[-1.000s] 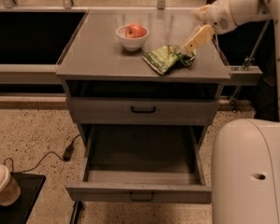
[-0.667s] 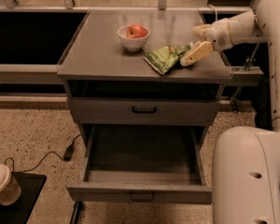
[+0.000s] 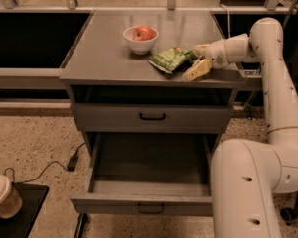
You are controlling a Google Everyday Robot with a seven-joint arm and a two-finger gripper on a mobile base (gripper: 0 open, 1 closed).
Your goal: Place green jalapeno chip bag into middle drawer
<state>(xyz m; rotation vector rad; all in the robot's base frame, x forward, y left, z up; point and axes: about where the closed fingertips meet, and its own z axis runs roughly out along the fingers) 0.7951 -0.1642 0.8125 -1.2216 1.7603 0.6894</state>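
The green jalapeno chip bag (image 3: 169, 59) lies flat on the cabinet top (image 3: 104, 53), just right of the white bowl (image 3: 140, 42) holding a red apple (image 3: 143, 32). My gripper (image 3: 197, 59) is low over the top at the bag's right end. It is open, with one pale finger (image 3: 196, 70) in front of that end and the other behind it. The middle drawer (image 3: 148, 168) is pulled out below, its dark floor bare, with a black handle (image 3: 151, 209) on its front panel.
A closed drawer front (image 3: 152, 117) with a black handle sits under the cabinet top. My arm's large white body (image 3: 246, 187) stands at the open drawer's right. A paper cup (image 3: 2, 196) sits on a black mat at lower left. A cable (image 3: 64, 165) lies on the floor.
My gripper has come down and leftward from above the cabinet's right side to the bag's right end. The bag has shifted a little leftward; the bowl and drawer have not moved.
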